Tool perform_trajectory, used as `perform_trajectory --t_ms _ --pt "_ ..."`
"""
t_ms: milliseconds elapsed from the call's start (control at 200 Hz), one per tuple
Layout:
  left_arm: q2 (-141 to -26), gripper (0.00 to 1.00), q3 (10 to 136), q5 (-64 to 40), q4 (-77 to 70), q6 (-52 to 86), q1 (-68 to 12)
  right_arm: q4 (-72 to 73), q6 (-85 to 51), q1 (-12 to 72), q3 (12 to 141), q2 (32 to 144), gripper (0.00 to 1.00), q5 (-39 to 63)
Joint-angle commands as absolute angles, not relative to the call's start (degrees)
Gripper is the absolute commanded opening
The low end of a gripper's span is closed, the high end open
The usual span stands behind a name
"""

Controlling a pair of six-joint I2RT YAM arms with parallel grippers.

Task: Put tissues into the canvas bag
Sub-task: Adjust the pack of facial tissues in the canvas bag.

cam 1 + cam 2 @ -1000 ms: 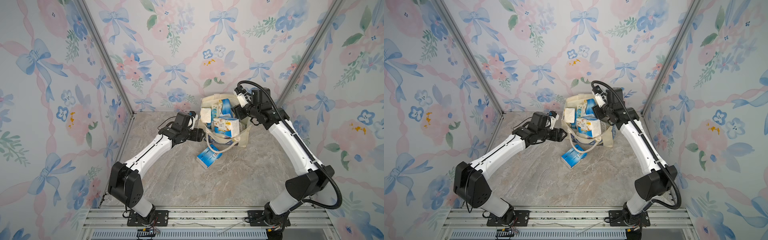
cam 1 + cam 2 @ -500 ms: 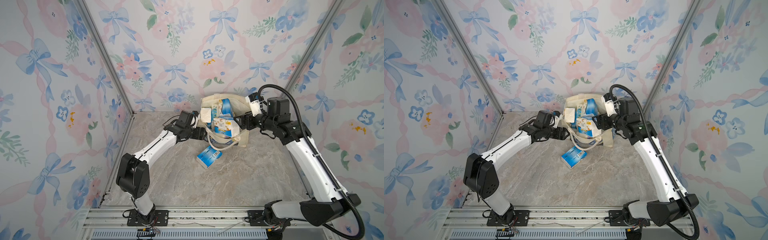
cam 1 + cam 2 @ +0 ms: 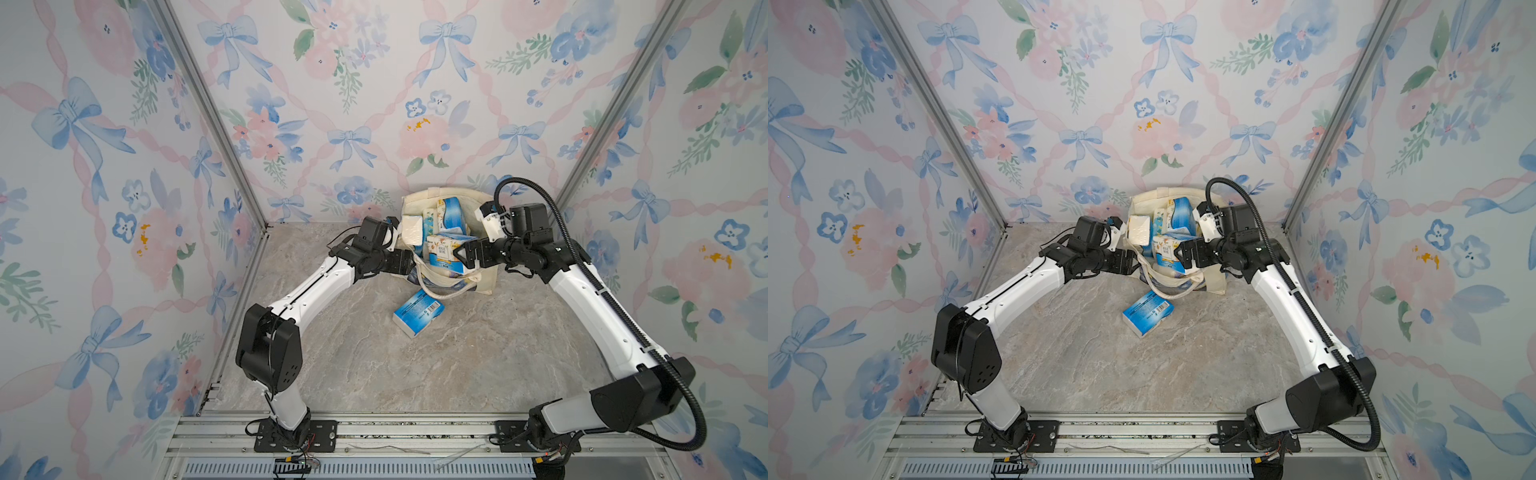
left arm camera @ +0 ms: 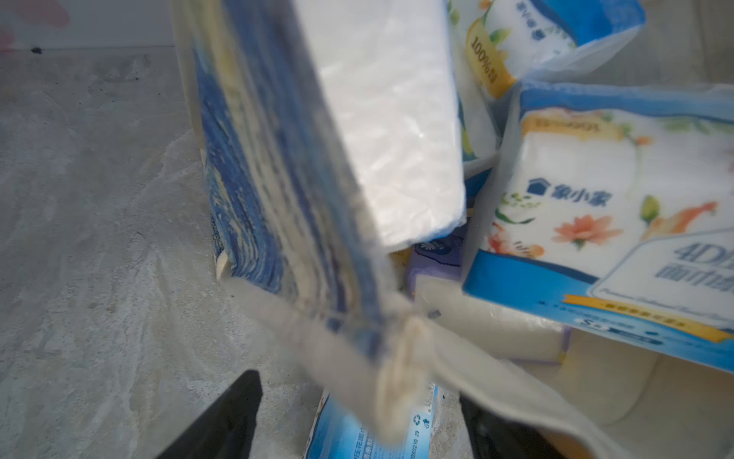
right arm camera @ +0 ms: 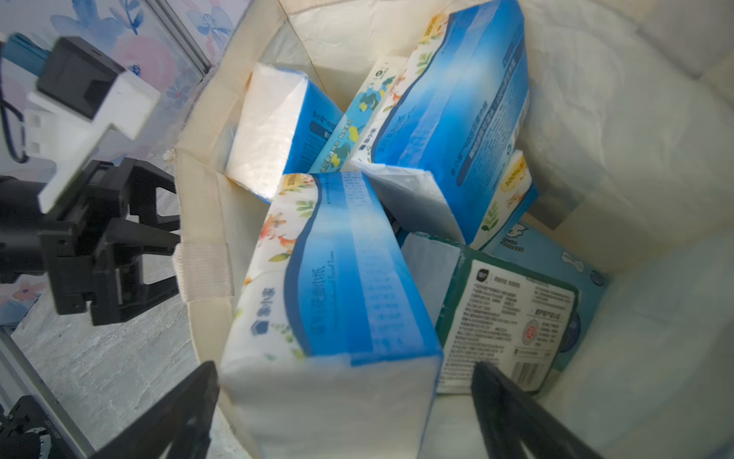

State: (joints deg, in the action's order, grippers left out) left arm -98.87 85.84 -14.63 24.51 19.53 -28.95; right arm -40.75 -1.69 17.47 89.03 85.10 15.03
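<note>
1. The canvas bag (image 3: 467,205) sits at the back of the tabletop (image 3: 457,365), crammed with tissues (image 5: 449,119). One loose pack (image 3: 417,312) lies flat on the tabletop just in front of it.
2. Right jaws stand wide over the bag's mouth, straddling the topmost pack (image 5: 329,278) without pinching it — holding nothing.
3. Left jaws are open too, with the bag's rim between them, apparently ungripped.
4. The loose pack lies robot-ward of both jaws, its long axis slanting with the far end toward the right arm (image 3: 582,291) — the left arm (image 3: 316,286) looks slightly nearer.
</note>
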Motion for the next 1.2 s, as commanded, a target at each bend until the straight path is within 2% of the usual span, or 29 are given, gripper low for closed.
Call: perform_trajectory --t_ms 0,65,145,380,430,505,645,800,880,1085,1195 --pt "-99.2 0.81 87.1 -15.2 24.4 18.1 -28.8 -43.9 -1.4 17.9 93.0 88.1 0.84 12.0" --pt "-99.3 0.81 87.3 -15.2 24.5 18.1 -28.8 -45.9 -0.6 17.8 95.4 90.3 0.70 7.3" --pt "-99.3 0.81 87.4 -15.1 24.7 18.0 -28.7 -46.6 0.1 17.1 97.8 92.5 0.62 0.0" --pt "-99.4 0.81 87.6 -14.9 24.8 17.9 -28.5 -46.5 1.8 14.0 104.0 99.2 0.58 -6.6" --pt "-99.4 0.81 87.6 -14.9 25.0 17.9 -28.5 -47.4 2.1 13.7 105.2 100.6 0.58 -6.5" --pt "-99.5 0.81 87.7 -14.9 24.9 17.9 -28.5 -50.0 3.0 13.9 107.1 102.5 0.47 -3.0" --pt "-99.9 0.81 88.0 -14.8 25.0 17.9 -28.2 -50.4 3.6 14.3 106.2 102.4 0.33 7.1" --pt "-100.6 0.81 88.9 -15.0 25.3 17.8 -28.2 -51.4 3.2 13.7 107.4 102.4 0.33 19.0" --pt "-100.7 0.81 89.3 -15.0 25.4 17.8 -28.2 -52.4 2.5 13.3 109.3 103.6 0.33 21.8" --pt "-98.9 0.80 89.7 -14.0 25.3 18.3 -28.2 -57.1 1.7 13.0 115.9 109.8 0.31 12.8" --pt "-96.8 0.76 90.4 -10.4 25.1 19.0 -28.1 -58.6 1.7 12.9 117.9 111.5 0.31 9.8"
